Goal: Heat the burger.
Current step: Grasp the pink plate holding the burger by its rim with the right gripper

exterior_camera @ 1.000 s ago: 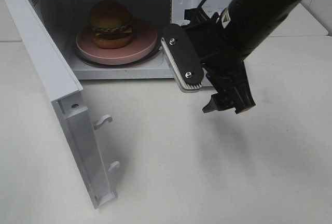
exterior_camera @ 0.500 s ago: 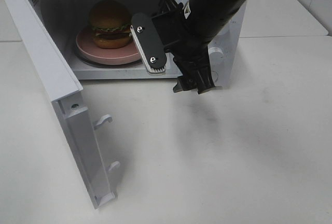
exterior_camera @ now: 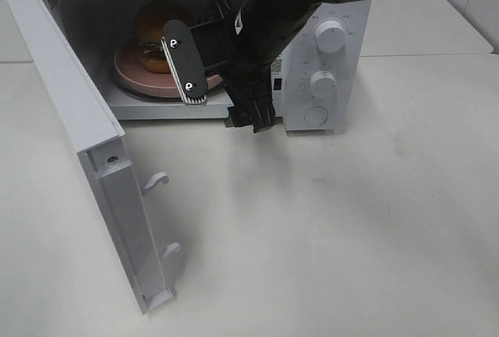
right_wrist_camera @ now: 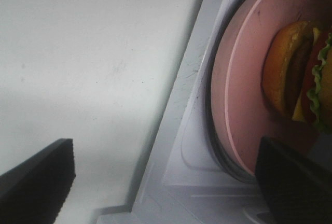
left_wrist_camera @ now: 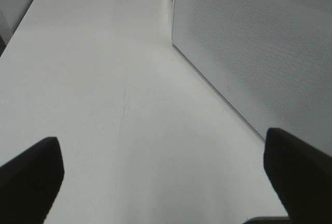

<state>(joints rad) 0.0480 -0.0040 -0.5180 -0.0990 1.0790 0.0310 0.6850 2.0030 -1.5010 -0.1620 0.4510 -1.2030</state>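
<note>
White matte tabletop [exterior_camera: 327, 235], faintly scuffed, evenly lit, with soft diffuse shadows. A seam [exterior_camera: 437, 55] runs along its rear edge, where a second table [exterior_camera: 425, 25] is butted against it.

One glossy bun is gleaming among matt surfaces.
The microwave [exterior_camera: 351, 9] casing is looking like smooth white plastic or painted metal, its side panel [left_wrist_camera: 249, 53] finely dotted; the table [exterior_camera: 351, 235] is showing a matt, faintly scuffed white top; the burger [right_wrist_camera: 285, 79] bun is shining golden-brown on a matt pink plate [right_wrist_camera: 244, 94]; the right gripper [exterior_camera: 221, 111] is wearing matt black plastic with pale ribbed pads [exterior_camera: 195, 97].
</note>
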